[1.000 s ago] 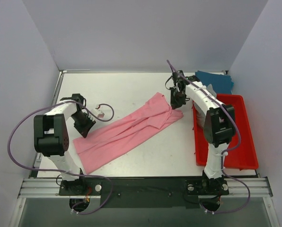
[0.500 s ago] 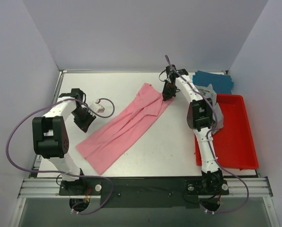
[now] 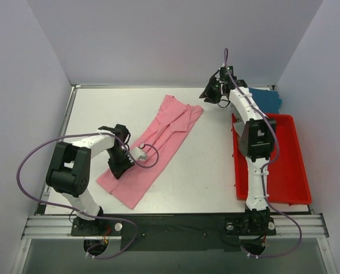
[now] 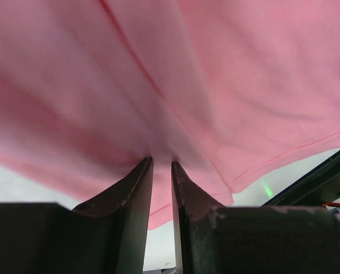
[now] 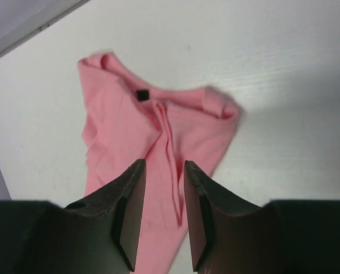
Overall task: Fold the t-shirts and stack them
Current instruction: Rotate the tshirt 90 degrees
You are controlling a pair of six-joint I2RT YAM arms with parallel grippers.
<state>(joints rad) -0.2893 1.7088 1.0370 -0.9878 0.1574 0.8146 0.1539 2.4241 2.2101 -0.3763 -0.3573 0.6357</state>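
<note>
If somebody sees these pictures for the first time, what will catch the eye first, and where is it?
First the pink t-shirt, lying in a long diagonal strip across the middle of the white table. The left gripper rests part open on it toward the near end, while the right gripper hangs open near the far end. A red bin stands at the right edge, with a teal-blue shirt behind it.

Robot lab test cell, plain lilac walls [image 3: 158,40], white table [image 3: 210,165], metal mounting rail [image 3: 44,226]
</note>
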